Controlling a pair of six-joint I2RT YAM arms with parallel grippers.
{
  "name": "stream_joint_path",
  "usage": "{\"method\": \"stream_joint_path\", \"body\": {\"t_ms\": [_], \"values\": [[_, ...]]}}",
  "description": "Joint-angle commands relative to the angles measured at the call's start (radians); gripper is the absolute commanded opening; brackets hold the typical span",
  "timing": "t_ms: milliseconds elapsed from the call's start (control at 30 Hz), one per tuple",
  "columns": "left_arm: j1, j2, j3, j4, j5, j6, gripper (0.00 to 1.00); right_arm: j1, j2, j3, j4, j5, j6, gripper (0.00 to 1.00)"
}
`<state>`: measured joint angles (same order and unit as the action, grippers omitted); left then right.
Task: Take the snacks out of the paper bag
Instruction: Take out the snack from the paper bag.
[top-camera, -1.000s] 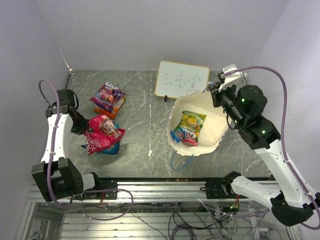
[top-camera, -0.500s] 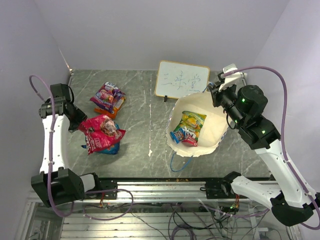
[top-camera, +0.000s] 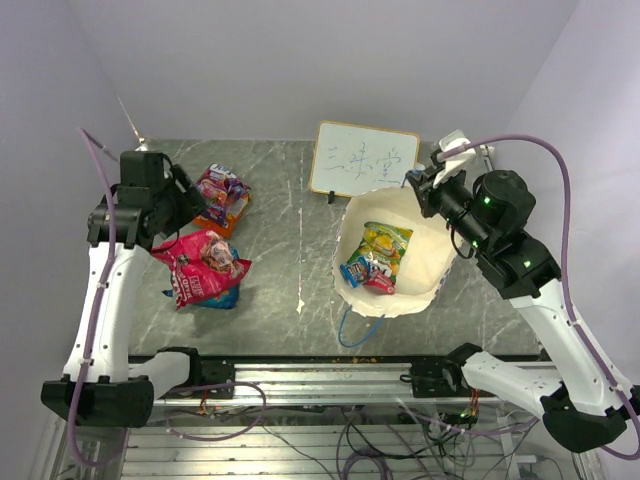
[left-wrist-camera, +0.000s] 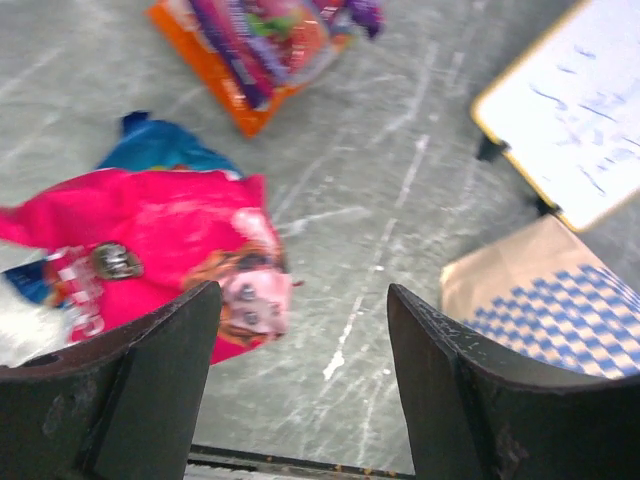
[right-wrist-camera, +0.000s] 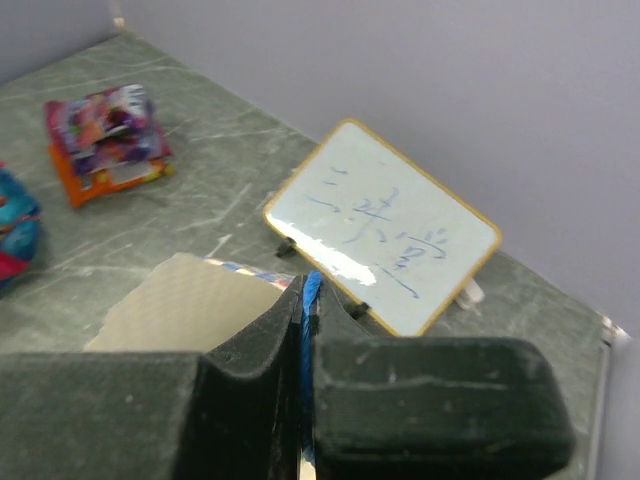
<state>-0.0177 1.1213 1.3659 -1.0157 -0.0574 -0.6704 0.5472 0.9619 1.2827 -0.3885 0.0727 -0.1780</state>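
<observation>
The paper bag (top-camera: 437, 270) stands open at the right. Inside lie a yellow-green packet (top-camera: 385, 242), a small blue packet (top-camera: 355, 272) and a small red one (top-camera: 380, 284). My right gripper (top-camera: 418, 186) is shut on the bag's blue cord handle (right-wrist-camera: 311, 288) at the back rim. On the table at the left lie a pink-red packet (top-camera: 205, 265) on top of a blue packet (top-camera: 222, 298), and a purple-orange packet (top-camera: 220, 195). My left gripper (top-camera: 188, 200) is open and empty, raised above the table between these packets (left-wrist-camera: 150, 250).
A white signboard (top-camera: 363, 160) stands at the back, just behind the bag. The bag's second blue handle (top-camera: 358, 328) hangs toward the near edge. Walls close in the back and both sides.
My left gripper has risen from beside the pink-red packet and moved back and right, toward the purple-orange packet. The pink-red packet stays on the table. The right arm has barely moved.
</observation>
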Motion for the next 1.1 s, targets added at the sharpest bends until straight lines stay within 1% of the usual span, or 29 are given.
{"method": "stream_joint_path", "body": {"t_ms": [0, 100, 133, 167, 333, 467, 500, 667, 833, 933, 1067], "values": [[-0.113, 0.031, 0.034, 0.169, 0.109, -0.051, 0.77, 0.000, -0.009, 0.015, -0.055, -0.296, -0.010, 0.00], [-0.218, 0.045, 0.034, 0.278, 0.135, -0.054, 0.77, 0.000, 0.008, 0.020, -0.094, -0.514, 0.036, 0.00], [-0.264, 0.046, 0.034, 0.310, 0.141, -0.046, 0.77, 0.000, 0.014, 0.014, -0.099, -0.555, 0.056, 0.00], [-0.284, 0.045, 0.032, 0.343, 0.142, -0.043, 0.77, 0.001, 0.014, 0.005, -0.097, -0.578, 0.079, 0.00], [-0.434, 0.011, -0.011, 0.457, 0.143, -0.038, 0.76, 0.001, -0.029, -0.052, -0.047, -0.553, 0.171, 0.00], [-0.574, -0.013, -0.062, 0.544, 0.135, -0.017, 0.72, 0.000, -0.067, -0.116, 0.032, -0.612, 0.249, 0.00], [-0.623, -0.014, -0.064, 0.542, 0.111, -0.004, 0.71, 0.000, -0.073, -0.134, 0.058, -0.629, 0.285, 0.00], [-0.874, -0.023, -0.047, 0.475, -0.106, 0.074, 0.68, 0.002, -0.084, -0.239, 0.168, -0.680, 0.455, 0.00], [-1.087, -0.009, -0.076, 0.469, -0.202, 0.102, 0.65, 0.002, -0.071, -0.274, 0.150, -0.717, 0.518, 0.00], [-1.218, 0.023, -0.083, 0.484, -0.269, 0.136, 0.64, 0.002, -0.082, -0.264, 0.108, -0.686, 0.508, 0.00], [-1.350, 0.093, -0.091, 0.532, -0.332, 0.215, 0.61, 0.002, -0.114, -0.216, 0.042, -0.502, 0.495, 0.00]]}}
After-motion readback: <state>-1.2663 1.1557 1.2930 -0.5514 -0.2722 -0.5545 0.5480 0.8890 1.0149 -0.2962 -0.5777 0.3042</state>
